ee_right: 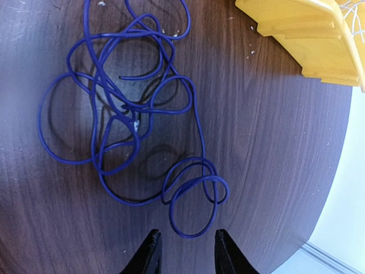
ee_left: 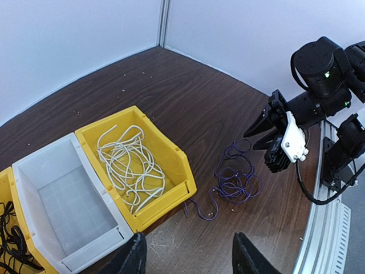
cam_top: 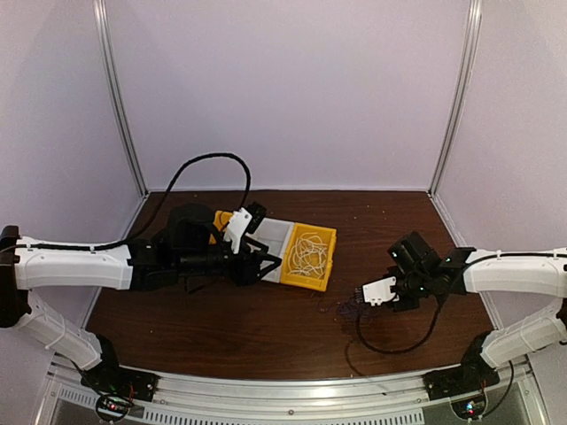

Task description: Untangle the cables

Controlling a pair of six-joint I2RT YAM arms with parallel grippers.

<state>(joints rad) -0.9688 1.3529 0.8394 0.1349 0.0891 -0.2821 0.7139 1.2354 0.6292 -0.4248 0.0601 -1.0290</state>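
Observation:
A tangle of thin purple cable (ee_right: 131,114) lies on the dark wood table; it also shows in the left wrist view (ee_left: 235,178) and faintly in the top view (cam_top: 347,308). White cable (ee_left: 128,165) lies coiled in a yellow bin (ee_left: 177,188), also seen from above (cam_top: 308,251). Black cable (ee_left: 8,242) sits in another yellow bin at the far left edge. My right gripper (ee_right: 185,251) is open and empty, just above the nearest purple loop. My left gripper (ee_left: 188,257) is open and empty, above the table in front of the bins.
A white empty bin (ee_left: 85,240) stands between the two yellow bins. The right arm's body (ee_left: 319,85) hangs over the purple tangle. The table's near edge has a metal rail (cam_top: 283,394). White walls enclose the back and sides.

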